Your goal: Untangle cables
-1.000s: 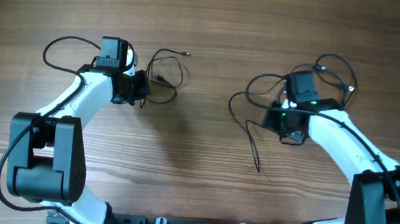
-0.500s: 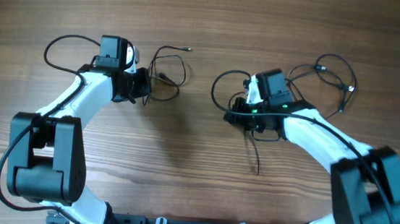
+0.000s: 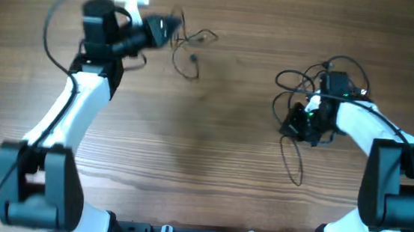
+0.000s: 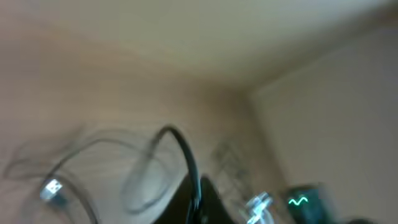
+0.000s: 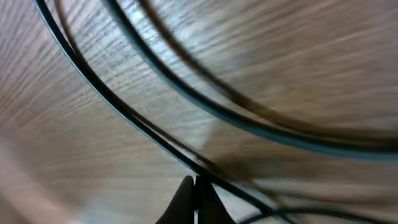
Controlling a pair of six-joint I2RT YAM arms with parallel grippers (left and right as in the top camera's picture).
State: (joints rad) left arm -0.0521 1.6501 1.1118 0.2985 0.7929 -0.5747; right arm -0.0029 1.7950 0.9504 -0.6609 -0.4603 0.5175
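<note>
In the overhead view my left gripper is raised at the back left and shut on a thin black cable that hangs from it in loose curls. The left wrist view is blurred. It shows that cable rising from the shut jaws, with a silver plug at the lower left. My right gripper is low on the table at the right, beside a bundle of thin black cables with a tail trailing toward the front. In the right wrist view its jaws are shut with a thin cable crossing their tips.
The wooden table lies between the two cable groups. A thicker black wire loops off my left arm at the far left. The right arm's own wires loop at the back right, close to the cable bundle.
My left arm has lifted and swung toward the back, pulling its cable with it. My right gripper went left, then came back right, dragging its cables and tail along.
</note>
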